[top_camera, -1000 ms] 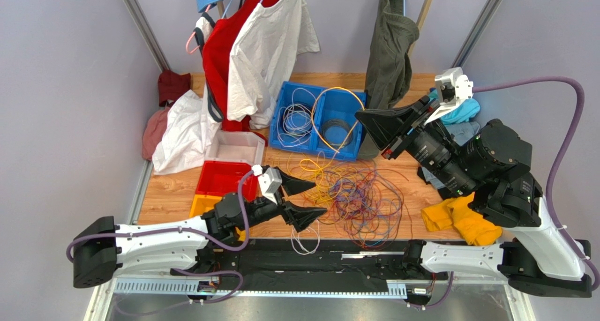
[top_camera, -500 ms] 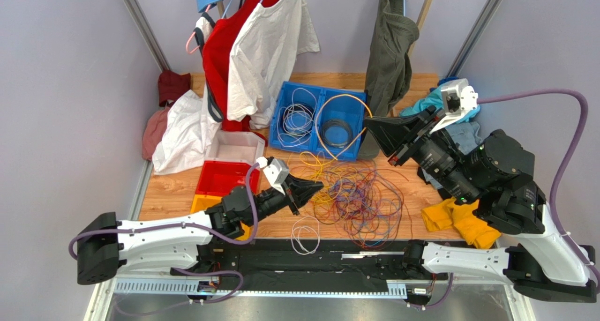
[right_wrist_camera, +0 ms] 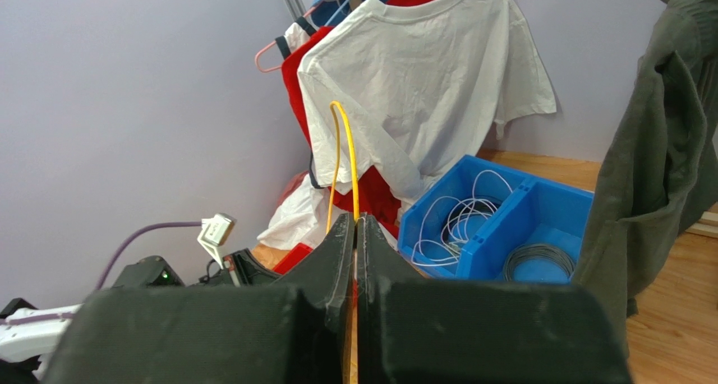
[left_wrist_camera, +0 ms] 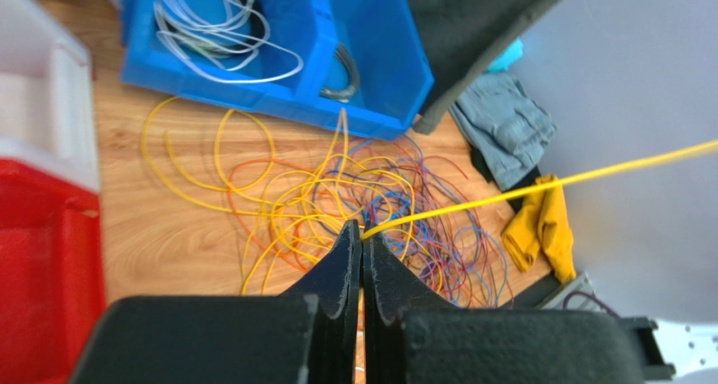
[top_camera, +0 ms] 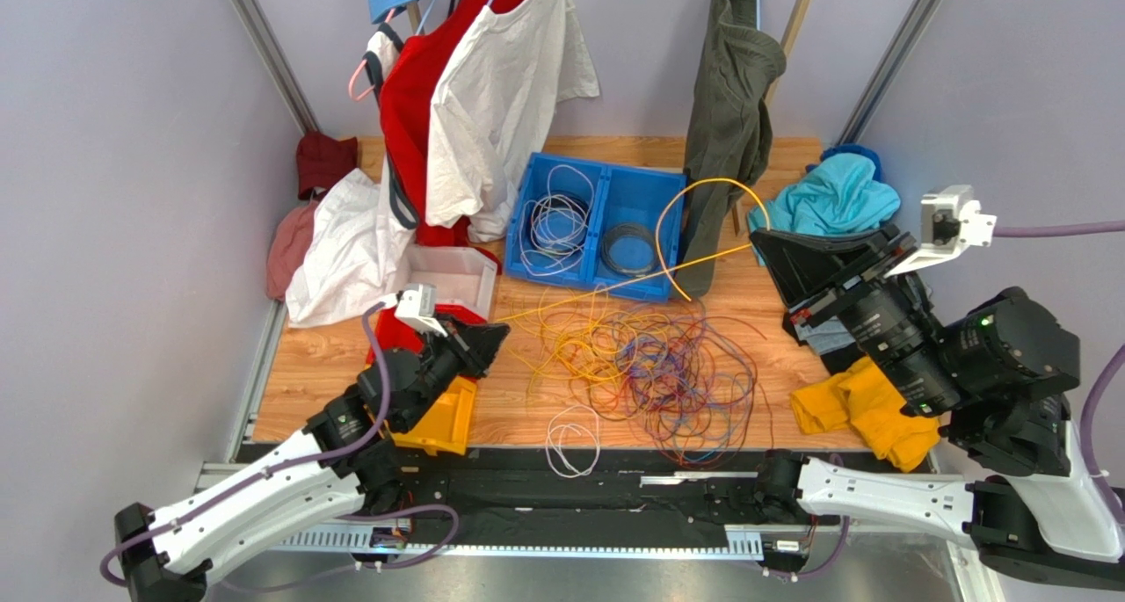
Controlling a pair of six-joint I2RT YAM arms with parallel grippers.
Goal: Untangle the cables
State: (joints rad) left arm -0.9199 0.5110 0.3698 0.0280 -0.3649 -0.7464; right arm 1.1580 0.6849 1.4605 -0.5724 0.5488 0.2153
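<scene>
With left fingers (left_wrist_camera: pixel 341 270) and right fingers (right_wrist_camera: pixel 335 249) clenched on one yellow cable (left_wrist_camera: pixel 539 186), I'm mid-extraction; next I'd spread them wider to slide it from the tangle (top_camera: pixel 660 365).

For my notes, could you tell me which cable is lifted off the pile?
The yellow cable: it alone stretches through the air; the rest lie slack below.

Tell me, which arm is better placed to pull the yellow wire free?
Probably the right. Both hands are shut on the yellow wire, but the right hand holds it raised beyond the tangle; the left hand sits close by the red bin.
</scene>
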